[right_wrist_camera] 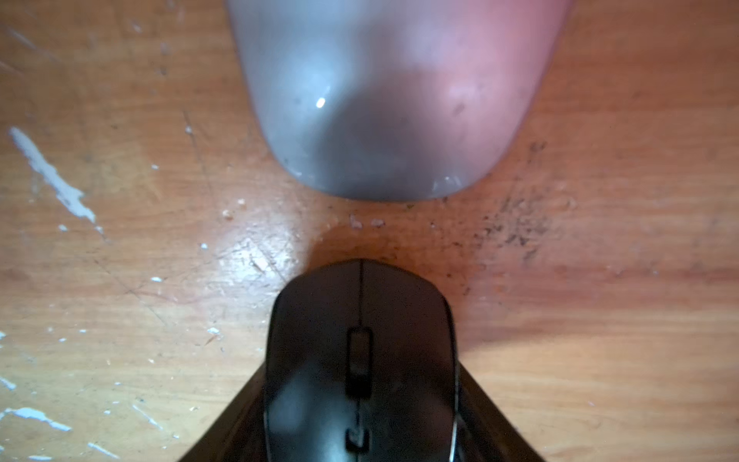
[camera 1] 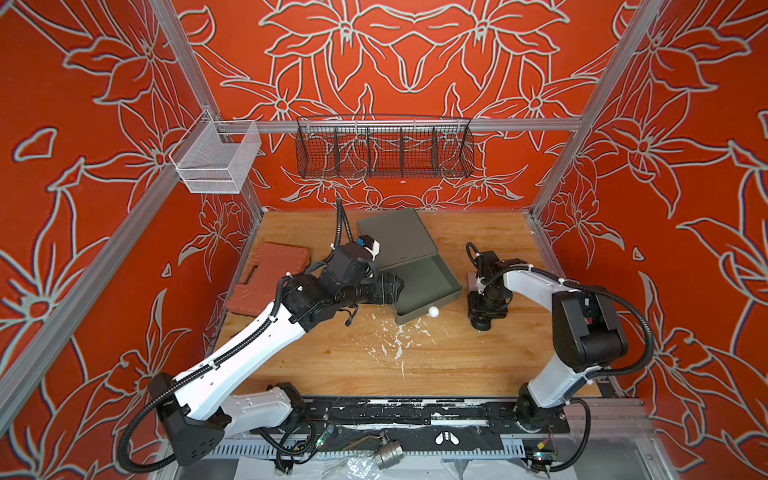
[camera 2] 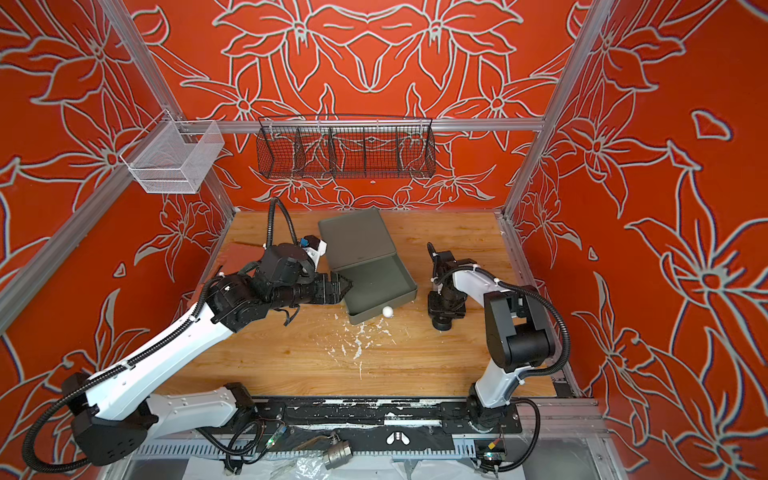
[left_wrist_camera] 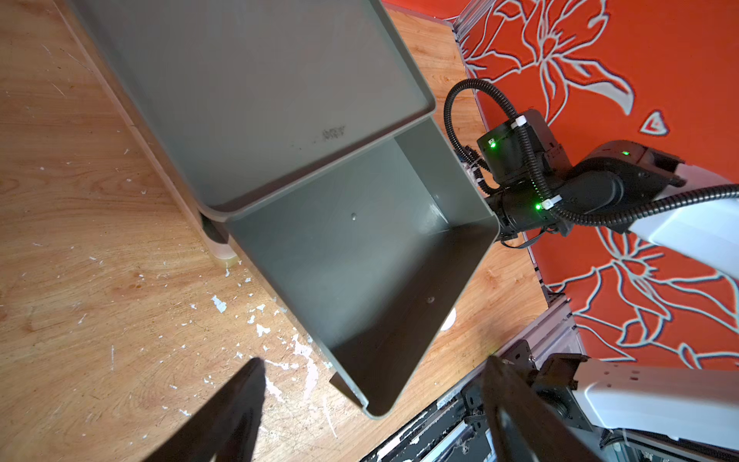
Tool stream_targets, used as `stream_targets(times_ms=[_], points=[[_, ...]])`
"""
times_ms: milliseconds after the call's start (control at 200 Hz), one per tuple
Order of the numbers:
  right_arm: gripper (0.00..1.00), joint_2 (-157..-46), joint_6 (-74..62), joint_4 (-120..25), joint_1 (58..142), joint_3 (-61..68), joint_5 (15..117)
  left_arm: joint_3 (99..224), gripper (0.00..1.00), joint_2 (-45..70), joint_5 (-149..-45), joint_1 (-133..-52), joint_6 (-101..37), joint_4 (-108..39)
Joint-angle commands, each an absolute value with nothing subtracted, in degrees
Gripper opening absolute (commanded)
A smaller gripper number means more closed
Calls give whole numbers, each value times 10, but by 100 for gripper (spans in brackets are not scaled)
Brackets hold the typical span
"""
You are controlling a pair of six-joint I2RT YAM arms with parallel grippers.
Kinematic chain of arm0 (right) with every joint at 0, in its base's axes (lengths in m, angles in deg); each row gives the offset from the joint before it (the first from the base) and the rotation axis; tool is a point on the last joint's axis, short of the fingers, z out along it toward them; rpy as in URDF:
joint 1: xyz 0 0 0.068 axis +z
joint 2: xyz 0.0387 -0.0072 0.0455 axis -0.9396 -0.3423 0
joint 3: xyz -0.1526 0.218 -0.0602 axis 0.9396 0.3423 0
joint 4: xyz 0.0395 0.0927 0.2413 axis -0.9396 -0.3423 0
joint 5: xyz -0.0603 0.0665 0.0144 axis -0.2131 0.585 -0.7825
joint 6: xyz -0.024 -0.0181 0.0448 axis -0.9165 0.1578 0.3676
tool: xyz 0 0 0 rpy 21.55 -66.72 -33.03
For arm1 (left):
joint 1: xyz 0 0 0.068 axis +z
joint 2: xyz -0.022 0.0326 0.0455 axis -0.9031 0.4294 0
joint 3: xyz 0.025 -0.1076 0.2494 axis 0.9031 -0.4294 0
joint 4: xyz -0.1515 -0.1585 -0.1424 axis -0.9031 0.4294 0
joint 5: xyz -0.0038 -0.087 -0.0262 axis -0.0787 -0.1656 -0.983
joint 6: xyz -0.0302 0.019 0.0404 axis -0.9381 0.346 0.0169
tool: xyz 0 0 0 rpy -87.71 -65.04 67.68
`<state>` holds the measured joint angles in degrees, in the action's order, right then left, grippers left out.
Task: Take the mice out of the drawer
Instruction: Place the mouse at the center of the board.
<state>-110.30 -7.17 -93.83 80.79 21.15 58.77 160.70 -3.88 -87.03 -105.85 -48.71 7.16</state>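
One black mouse (right_wrist_camera: 360, 360) in the right jaws, one silver mouse (right_wrist_camera: 396, 100) beyond.

drawer (camera 2: 376, 286) open | L gripper (camera 2: 345, 288) at its edge | R gripper (camera 2: 442, 319) over table (camera 2: 415, 365)

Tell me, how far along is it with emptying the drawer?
Nearly done, it seems. The open drawer looks empty, and a silver mouse already lies on the table. The right fingers hold a black mouse near it; setting that down is what remains. The left fingers are open.
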Motion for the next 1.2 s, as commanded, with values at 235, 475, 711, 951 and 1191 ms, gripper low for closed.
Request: stream_targets(times_ms=[235, 475, 711, 951, 1191], points=[[74, -1112, -69, -966, 802, 196, 564, 1612, 83, -39, -858, -1061, -484, 81], [80, -1034, -54, -995, 803, 179, 553, 1638, 84, -41, -835, -1060, -467, 100], [81, -915, -27, -1014, 803, 189, 560, 1679, 84, -42, -820, -1030, -446, 126], [74, -775, 8, -1022, 805, 228, 647, 1698, 85, -30, -884, -943, -445, 128], [65, -696, 52, -1015, 841, 265, 697, 1717, 85, 15, -946, -885, -465, 103]])
